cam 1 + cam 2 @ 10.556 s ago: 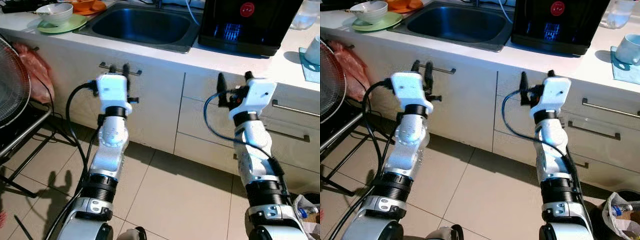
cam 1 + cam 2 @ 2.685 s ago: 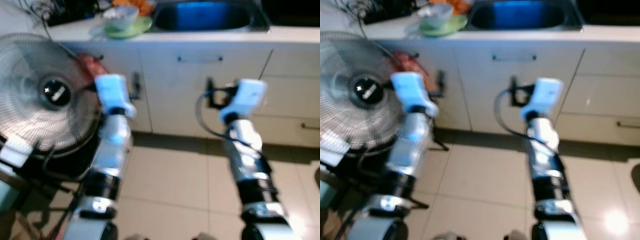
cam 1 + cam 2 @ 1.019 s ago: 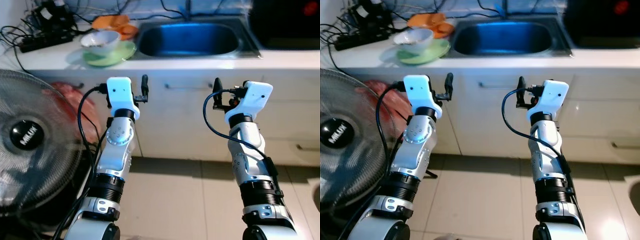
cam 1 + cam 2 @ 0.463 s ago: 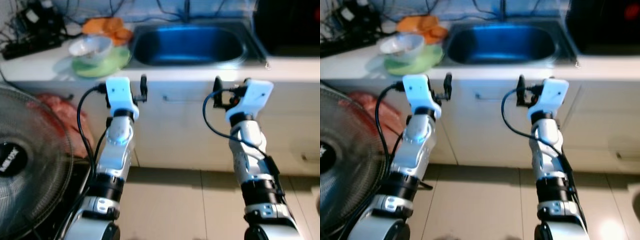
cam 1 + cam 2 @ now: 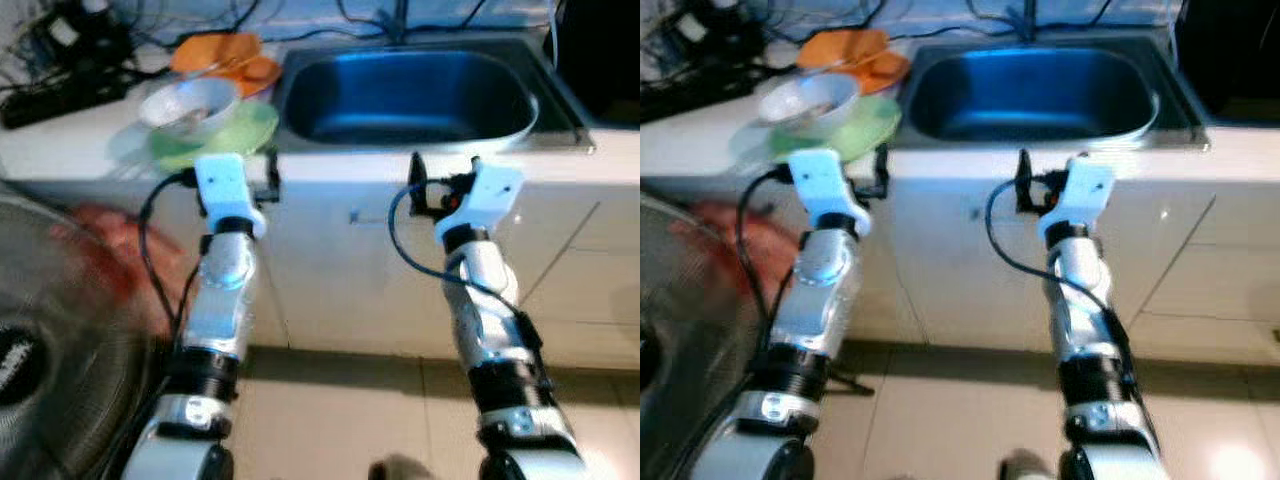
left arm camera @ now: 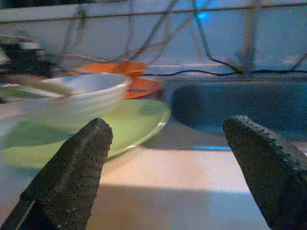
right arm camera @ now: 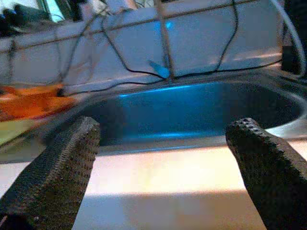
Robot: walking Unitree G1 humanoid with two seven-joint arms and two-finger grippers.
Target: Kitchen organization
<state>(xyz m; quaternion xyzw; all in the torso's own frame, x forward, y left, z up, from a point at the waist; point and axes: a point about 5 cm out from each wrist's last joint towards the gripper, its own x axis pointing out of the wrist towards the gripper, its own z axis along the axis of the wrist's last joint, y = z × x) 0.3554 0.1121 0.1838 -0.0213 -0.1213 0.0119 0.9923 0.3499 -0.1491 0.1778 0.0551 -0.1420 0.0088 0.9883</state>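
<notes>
A long pale worktop [image 5: 100, 140] runs across the scene, with white cabinets [image 5: 340, 270] under its front edge and a tiled floor [image 5: 330, 410] below them. Set into the worktop near its middle is a steel sink [image 5: 410, 90], its basin dark and blue in the light; black cables [image 7: 120, 52] trail along the wall behind it. A round fan [image 5: 50, 340] stands on the floor below the worktop's left end, blurred, with something pinkish-red [image 5: 110, 245] hanging beside it against the cabinet. On the worktop just left of the sink lies a green plate [image 5: 235, 135] close to the front edge, and a white bowl [image 5: 190, 105] sits on it. Behind the plate, nearer the back edge, rests an orange dish [image 5: 225, 55]. A dark tangle of plugs and cords [image 5: 60, 60] occupies the back left corner. The left pincer [image 6: 168, 158] is raised at the front edge of the worktop facing the plate and bowl, its fingers spread apart and holding nothing. The right pincer [image 7: 160, 158] is raised at the front edge before the sink, fingers likewise apart and empty.
</notes>
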